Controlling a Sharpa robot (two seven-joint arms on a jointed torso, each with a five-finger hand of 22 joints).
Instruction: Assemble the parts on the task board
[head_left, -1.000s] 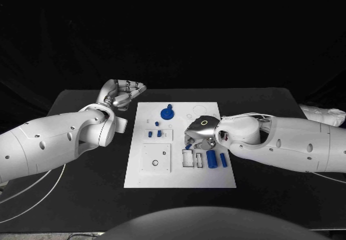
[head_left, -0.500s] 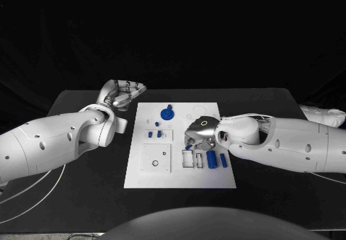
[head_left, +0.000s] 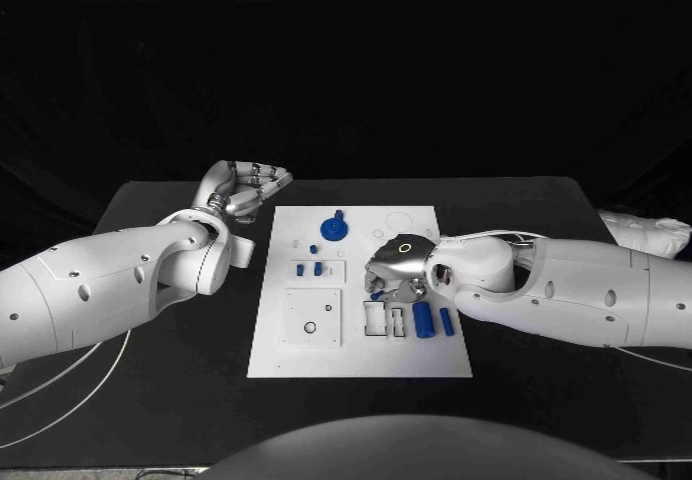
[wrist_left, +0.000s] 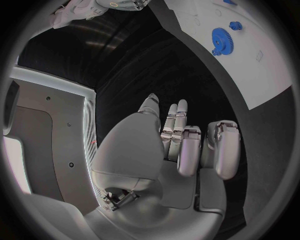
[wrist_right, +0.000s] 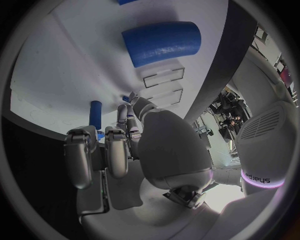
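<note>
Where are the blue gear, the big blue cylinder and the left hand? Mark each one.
blue gear (head_left: 333, 229): head view, on the middle of its toothed disc.
big blue cylinder (wrist_right: 161, 43): right wrist view, on its curved side.
left hand (head_left: 248, 186): head view, on the curled fingers beside the task board.

We cannot tell whether the right hand (head_left: 400, 268) holds the small blue piece (head_left: 378, 295) at its fingertips, though the piece is in plain view. At twelve o'clock in the right wrist view, another blue part (wrist_right: 134, 2) is cut off by the rim.
</note>
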